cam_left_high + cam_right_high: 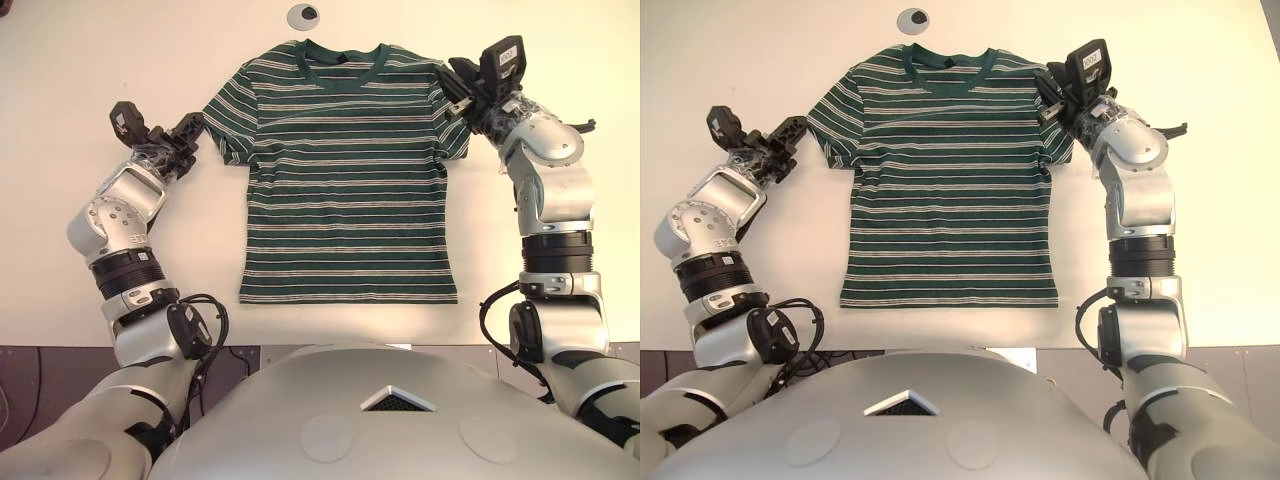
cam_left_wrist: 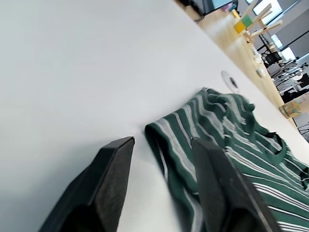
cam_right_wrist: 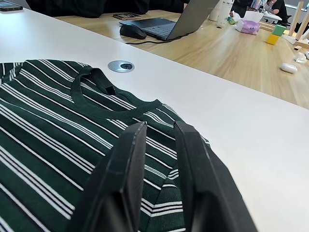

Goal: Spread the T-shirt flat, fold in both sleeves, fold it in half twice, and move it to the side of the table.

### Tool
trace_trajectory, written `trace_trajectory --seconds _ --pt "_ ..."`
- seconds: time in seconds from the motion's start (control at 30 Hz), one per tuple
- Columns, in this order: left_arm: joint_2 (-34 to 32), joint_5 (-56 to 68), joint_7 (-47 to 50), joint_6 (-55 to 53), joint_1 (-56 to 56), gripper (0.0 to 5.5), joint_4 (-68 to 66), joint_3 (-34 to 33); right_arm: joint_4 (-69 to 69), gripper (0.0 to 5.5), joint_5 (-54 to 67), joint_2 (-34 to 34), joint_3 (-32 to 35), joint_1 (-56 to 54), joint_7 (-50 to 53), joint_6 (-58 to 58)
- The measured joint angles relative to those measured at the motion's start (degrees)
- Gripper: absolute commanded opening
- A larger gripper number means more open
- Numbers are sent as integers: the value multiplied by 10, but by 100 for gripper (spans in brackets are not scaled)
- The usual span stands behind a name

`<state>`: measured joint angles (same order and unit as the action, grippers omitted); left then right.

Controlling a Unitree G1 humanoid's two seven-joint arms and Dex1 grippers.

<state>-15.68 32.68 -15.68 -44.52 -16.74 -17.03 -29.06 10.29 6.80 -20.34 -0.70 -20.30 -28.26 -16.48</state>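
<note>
T-shirt [image 1: 345, 190], green with white stripes, flat on white surface [image 1: 90, 50]; left hand [image 1: 192, 136] apart at sleeve [image 1: 226, 135], right hand [image 1: 456, 90] narrowly apart.

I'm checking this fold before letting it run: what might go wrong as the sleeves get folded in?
1. The left pincer is open at the very sleeve hem of the dark green, white-striped T-shirt; it may catch too little cloth and slip.
2. The right pincer sits over the other shoulder, so a pull there might drag the body and wrinkle the flat shirt.
</note>
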Motion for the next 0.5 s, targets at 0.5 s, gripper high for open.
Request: trace_trajectory --seconds 0.5 --pt "2 -35 -5 88 -42 17 -89 45 -24 104 0 -2 -16 15 10 0"
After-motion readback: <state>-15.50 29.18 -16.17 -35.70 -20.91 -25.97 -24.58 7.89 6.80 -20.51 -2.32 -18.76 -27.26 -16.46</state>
